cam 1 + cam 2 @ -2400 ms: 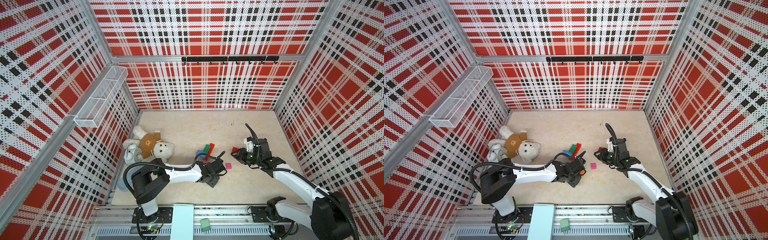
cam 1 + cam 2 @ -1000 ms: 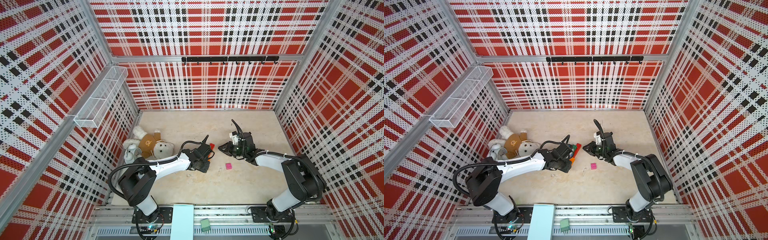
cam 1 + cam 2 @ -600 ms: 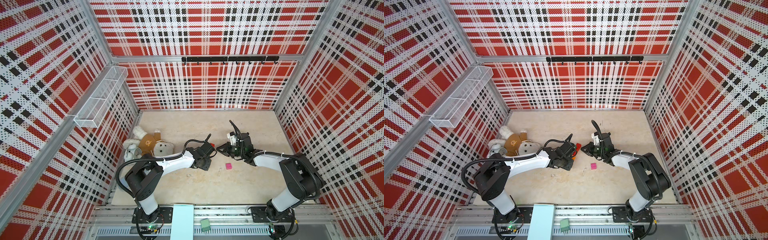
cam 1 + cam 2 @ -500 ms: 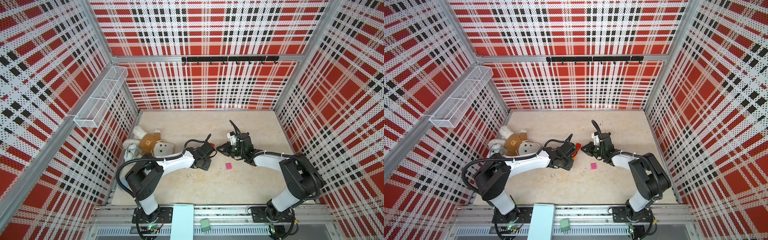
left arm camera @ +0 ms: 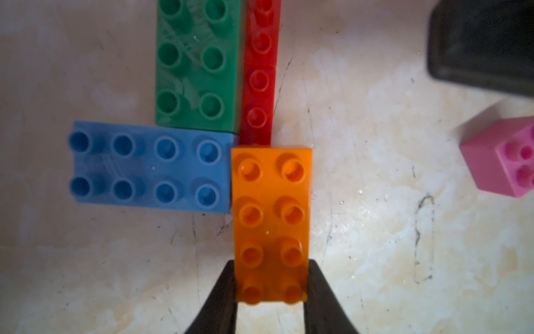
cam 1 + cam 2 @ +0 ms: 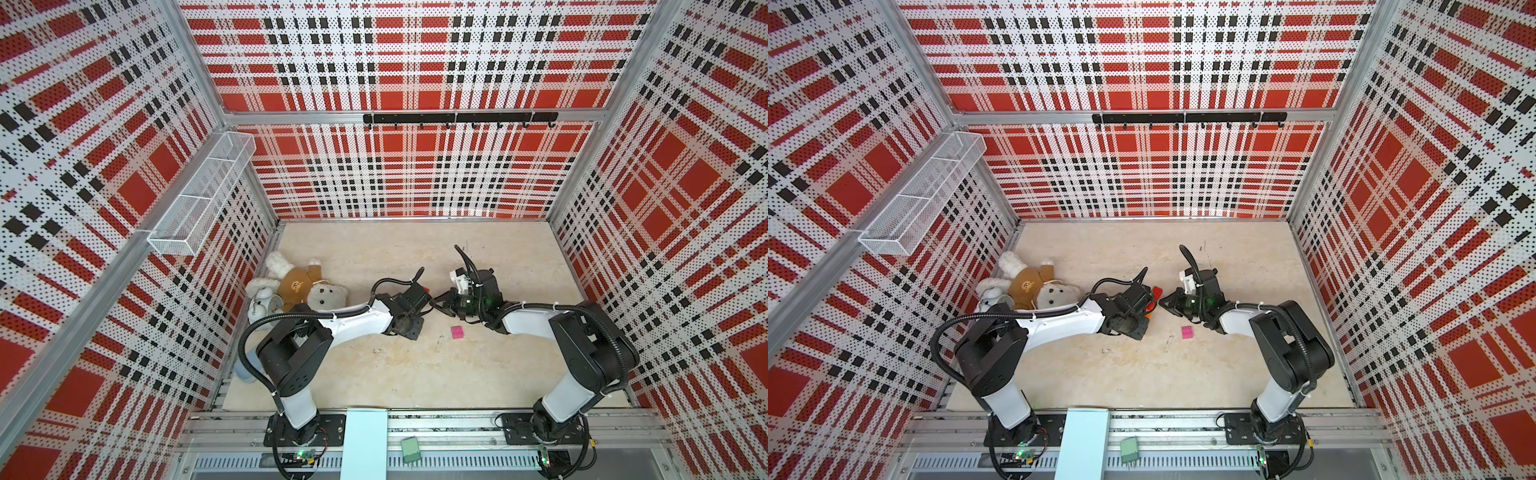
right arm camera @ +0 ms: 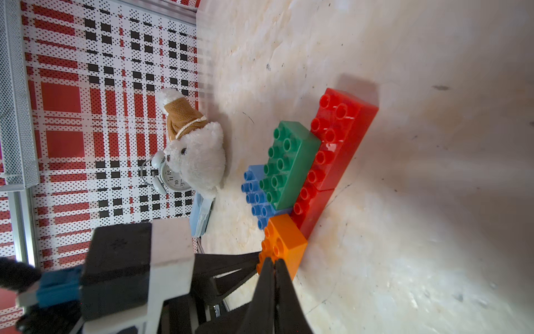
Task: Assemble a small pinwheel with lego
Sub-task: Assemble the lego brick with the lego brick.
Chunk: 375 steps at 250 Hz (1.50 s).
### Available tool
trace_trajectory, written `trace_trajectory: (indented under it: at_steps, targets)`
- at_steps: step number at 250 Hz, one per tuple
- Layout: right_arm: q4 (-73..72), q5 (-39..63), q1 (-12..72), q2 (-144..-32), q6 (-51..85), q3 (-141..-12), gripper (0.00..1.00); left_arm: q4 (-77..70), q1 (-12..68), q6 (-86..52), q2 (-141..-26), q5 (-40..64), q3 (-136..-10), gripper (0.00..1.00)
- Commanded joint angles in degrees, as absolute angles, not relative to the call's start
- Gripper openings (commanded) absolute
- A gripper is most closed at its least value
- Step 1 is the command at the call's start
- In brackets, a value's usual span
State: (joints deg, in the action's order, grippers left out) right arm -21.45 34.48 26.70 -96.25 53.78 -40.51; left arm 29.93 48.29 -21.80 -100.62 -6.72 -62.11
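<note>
Nearer lego (image 7: 291, 162) than earlier, with right pincer (image 7: 273, 261) shut, empty, beside orange brick (image 5: 271, 208). Clamps it in left pincer (image 5: 270, 277). Keep flush against blue brick (image 5: 150, 167); press straight.

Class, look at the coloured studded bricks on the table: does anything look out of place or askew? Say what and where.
The small pink square brick lies alone on the beige tabletop, touching no other brick. The row of red oblong bricks runs parallel to the green oblong brick, not out as its own arm.
</note>
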Motion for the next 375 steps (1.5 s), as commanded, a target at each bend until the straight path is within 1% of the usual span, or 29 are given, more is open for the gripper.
trace_trajectory:
  at_steps: [1,117,164,193,269,340,375]
  targets:
    - [-26.44,35.52,27.42,-97.49,55.06,-39.91,0.05,29.53,48.16,-20.60,-101.63,-7.98,-63.28,0.20]
    - [-29.24,35.78,30.56,-101.89,56.69,-41.58,0.04,30.89,48.60,-18.82,-102.28,-9.02,-65.21,0.21]
    - [-28.96,34.63,30.75,-103.63,56.58,-42.99,0.03,31.03,48.52,-18.64,-102.13,-8.47,-65.24,0.22]
    - [-30.29,35.68,30.98,-105.00,57.44,-44.33,0.02,31.03,48.52,-18.38,-102.59,-7.99,-65.48,0.23]
    - [-29.99,35.38,31.59,-105.29,57.70,-45.26,0.03,30.36,48.52,-18.21,-102.83,-7.31,-65.57,0.23]
    - [-35.75,37.46,32.58,-105.79,61.02,-45.27,0.02,30.15,48.47,-18.17,-103.10,-7.03,-65.74,0.23]
    - [-33.54,36.75,32.55,-104.39,59.98,-45.25,0.03,30.14,48.46,-18.06,-103.18,-7.03,-65.83,0.23]
